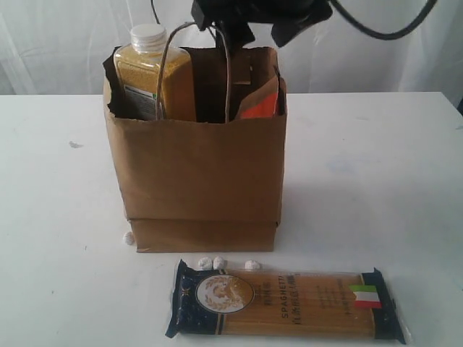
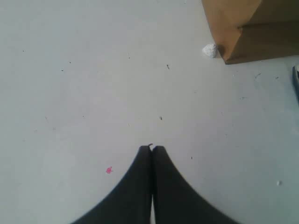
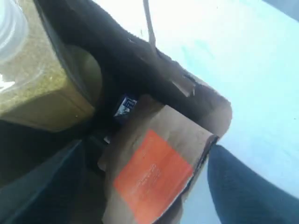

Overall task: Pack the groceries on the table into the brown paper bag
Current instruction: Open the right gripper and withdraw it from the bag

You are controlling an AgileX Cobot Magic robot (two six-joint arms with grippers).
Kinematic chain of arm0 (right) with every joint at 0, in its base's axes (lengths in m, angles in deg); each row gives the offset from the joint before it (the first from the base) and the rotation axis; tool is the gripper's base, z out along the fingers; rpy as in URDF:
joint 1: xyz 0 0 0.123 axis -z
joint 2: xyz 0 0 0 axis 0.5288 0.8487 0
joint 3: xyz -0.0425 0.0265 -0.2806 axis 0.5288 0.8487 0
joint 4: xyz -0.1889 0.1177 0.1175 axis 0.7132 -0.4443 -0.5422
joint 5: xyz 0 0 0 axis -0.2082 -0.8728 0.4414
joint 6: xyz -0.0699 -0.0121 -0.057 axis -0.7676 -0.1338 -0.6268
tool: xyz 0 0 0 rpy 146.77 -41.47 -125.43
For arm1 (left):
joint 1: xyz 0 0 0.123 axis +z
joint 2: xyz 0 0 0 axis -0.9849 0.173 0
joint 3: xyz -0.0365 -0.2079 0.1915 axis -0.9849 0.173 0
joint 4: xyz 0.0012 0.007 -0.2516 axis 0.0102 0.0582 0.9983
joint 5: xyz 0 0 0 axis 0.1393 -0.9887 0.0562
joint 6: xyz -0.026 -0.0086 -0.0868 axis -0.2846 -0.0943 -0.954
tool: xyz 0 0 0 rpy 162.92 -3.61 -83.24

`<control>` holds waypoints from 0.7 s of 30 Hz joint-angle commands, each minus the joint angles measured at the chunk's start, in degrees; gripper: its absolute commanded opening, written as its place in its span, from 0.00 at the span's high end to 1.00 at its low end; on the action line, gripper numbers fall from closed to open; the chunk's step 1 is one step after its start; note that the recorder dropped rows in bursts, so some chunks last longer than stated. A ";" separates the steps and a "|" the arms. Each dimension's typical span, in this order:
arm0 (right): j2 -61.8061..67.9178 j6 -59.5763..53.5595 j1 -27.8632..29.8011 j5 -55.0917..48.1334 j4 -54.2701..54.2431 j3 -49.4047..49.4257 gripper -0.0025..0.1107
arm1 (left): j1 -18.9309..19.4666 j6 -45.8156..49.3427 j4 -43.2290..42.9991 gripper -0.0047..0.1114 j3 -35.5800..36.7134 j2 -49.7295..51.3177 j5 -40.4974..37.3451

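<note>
The brown paper bag stands upright mid-table. Inside it, the white-capped bottle of yellow grains sticks up on the left and the orange-labelled brown pouch leans on the right. My right gripper hovers over the bag's mouth, open. In the right wrist view the pouch lies between its spread fingers, with a gap on one side, beside the bottle. The spaghetti pack lies flat in front of the bag. My left gripper is shut and empty above the bare table.
Small white pebble-like bits lie between the bag and the spaghetti pack, and one sits at the bag's lower corner. A white curtain hangs behind the table. The bag's loop handle rises near my right gripper.
</note>
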 commanded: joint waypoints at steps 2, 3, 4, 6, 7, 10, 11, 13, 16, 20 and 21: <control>-7.81 0.65 0.07 3.68 0.31 -0.48 0.38 | -0.05 -0.52 0.13 0.96 0.24 -0.42 -0.22; -8.79 0.79 0.07 3.97 0.31 -0.48 0.40 | -0.05 -0.52 0.13 0.96 0.24 -0.42 -0.22; -9.69 0.87 0.07 4.11 0.31 -0.48 0.43 | -0.05 -0.52 0.13 0.96 0.24 -0.42 -0.22; -11.26 0.87 0.07 3.85 0.31 -0.48 0.54 | -0.05 -0.52 0.13 0.96 0.24 -0.42 -0.22; -12.09 0.87 0.07 3.60 0.31 -0.48 0.62 | -0.05 -0.52 0.13 0.96 0.24 -0.42 -0.22; -15.65 0.87 0.07 3.80 0.31 -0.18 0.92 | -0.05 -0.52 0.13 0.96 0.24 -0.42 -0.22; -16.72 0.87 0.07 4.44 0.31 -0.13 0.97 | -0.05 -0.52 0.13 0.96 0.24 -0.42 -0.22; -18.76 0.87 0.07 5.63 0.31 0.14 0.98 | -0.05 -0.52 0.13 0.96 0.24 -0.42 -0.22; -22.17 0.87 0.07 6.65 0.31 1.10 0.98 | -0.05 -0.52 0.13 0.96 0.24 -0.42 -0.22; -25.86 0.16 0.07 5.87 0.31 2.59 0.98 | -0.05 -0.52 0.13 0.96 0.24 -0.42 -0.22; -26.63 0.05 0.07 5.87 0.31 3.15 0.98 | -0.05 -0.52 0.30 0.96 0.24 -0.51 -0.22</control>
